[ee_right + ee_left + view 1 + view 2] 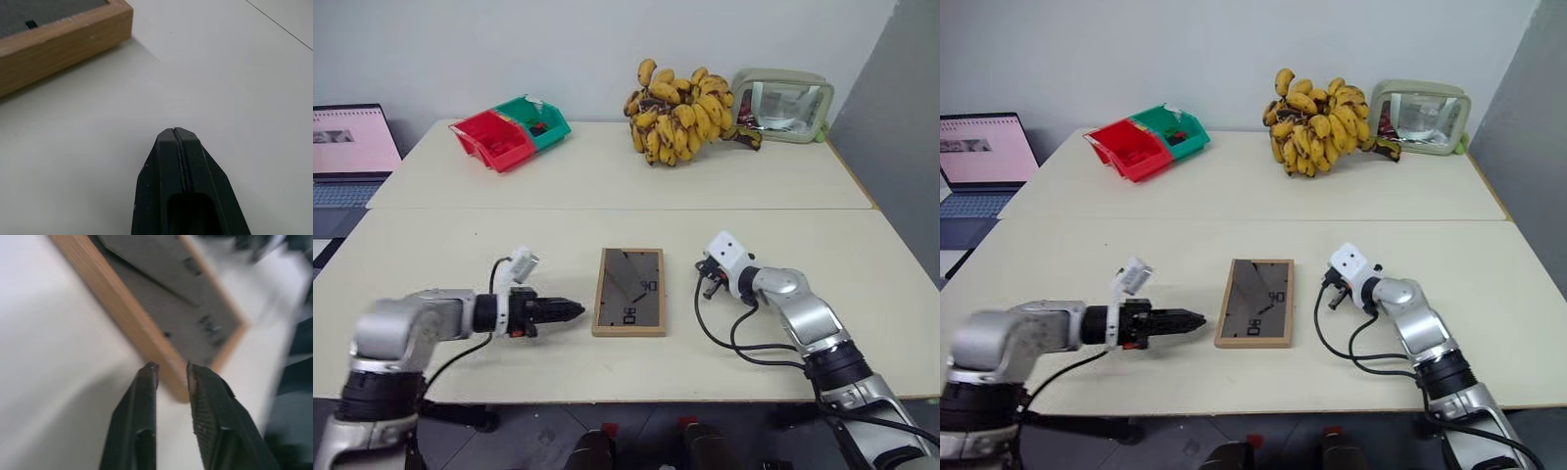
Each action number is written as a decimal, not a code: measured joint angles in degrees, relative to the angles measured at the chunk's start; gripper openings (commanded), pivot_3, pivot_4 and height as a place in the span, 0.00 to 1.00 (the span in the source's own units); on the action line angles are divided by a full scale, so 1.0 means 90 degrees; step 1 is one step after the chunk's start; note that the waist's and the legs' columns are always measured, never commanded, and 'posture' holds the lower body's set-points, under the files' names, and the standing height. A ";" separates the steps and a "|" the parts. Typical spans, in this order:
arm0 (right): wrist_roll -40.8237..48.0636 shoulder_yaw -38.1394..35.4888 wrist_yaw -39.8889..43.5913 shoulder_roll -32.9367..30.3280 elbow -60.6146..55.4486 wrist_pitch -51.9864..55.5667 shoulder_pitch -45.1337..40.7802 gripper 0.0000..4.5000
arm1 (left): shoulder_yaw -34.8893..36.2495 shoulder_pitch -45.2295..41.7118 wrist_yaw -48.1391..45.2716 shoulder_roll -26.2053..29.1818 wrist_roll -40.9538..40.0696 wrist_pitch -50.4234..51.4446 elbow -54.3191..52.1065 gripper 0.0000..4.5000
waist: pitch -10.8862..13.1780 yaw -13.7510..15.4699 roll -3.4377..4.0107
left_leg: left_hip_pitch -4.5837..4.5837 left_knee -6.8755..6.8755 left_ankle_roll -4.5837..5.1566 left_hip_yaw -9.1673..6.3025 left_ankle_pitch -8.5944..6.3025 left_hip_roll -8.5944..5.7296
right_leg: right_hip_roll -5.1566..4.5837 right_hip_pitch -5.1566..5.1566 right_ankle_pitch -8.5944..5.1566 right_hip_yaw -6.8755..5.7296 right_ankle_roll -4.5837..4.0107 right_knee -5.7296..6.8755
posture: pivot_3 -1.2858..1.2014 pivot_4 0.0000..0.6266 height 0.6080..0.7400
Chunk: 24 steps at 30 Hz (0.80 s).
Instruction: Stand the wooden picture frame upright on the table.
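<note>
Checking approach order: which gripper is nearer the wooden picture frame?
Left, narrowly. The left gripper points at the wooden picture frame from its left edge; the right gripper sits off its right edge, shut, a little farther.

lab: bare table (607, 176), laptop (350, 147)

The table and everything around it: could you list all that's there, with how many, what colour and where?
table: one, cream, seam across the middle
wooden picture frame: one, light wood with dark grey back, lying flat, near middle
bins: two, red and green, far left
bananas: one big bunch, yellow with brown spots, far centre
pouch: one, grey-green with clear window, far right
laptop: one, open, beyond the left edge
left hand: black fingers slightly apart, left of frame
right hand: shut, right of frame
</note>
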 measured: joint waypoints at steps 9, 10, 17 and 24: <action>0.0008 0.0192 0.0150 0.0167 -0.0790 0.0287 0.0438 0.00 | 0.0157 -0.0262 0.0631 -0.0427 -0.0256 0.0996 0.0911 0.81 | -0.0001 0.0012 -0.0001 | 0.0004 -0.0002 -0.0003 0.0001 0.0001 0.0009 | -0.0003 -0.0003 0.0010 0.0006 -0.0017 0.0002 | 0.52 0.24 1.00; 0.0008 0.0215 0.0167 0.0165 -0.0885 0.0326 0.0488 0.00 | 0.0156 -0.0266 0.0687 -0.0466 -0.0256 0.0949 0.0947 0.86 | -0.0001 0.0012 -0.0001 | 0.0006 -0.0002 -0.0003 0.0003 0.0000 0.0009 | -0.0003 -0.0002 0.0010 0.0007 -0.0017 0.0001 | 0.52 0.24 1.00; -0.0074 0.0405 0.0153 0.0382 -0.0997 0.0442 0.0522 0.00 | -0.0018 -0.0599 0.0933 -0.0789 -0.0184 0.0619 0.1659 1.00 | -0.0010 0.0022 0.0001 | 0.0014 -0.0001 -0.0003 0.0005 0.0001 0.0006 | -0.0003 0.0005 0.0009 0.0009 -0.0014 0.0001 | 0.52 0.24 1.00; -0.0207 0.0646 0.0097 0.0793 -0.0993 0.0580 0.0446 0.00 | -0.0076 -0.0771 0.1152 -0.1250 -0.0263 0.0737 0.1683 1.00 | -0.0017 0.0037 0.0001 | 0.0018 0.0001 -0.0005 0.0004 0.0002 0.0007 | -0.0021 0.0013 0.0011 0.0008 -0.0016 0.0002 | 0.52 0.24 1.00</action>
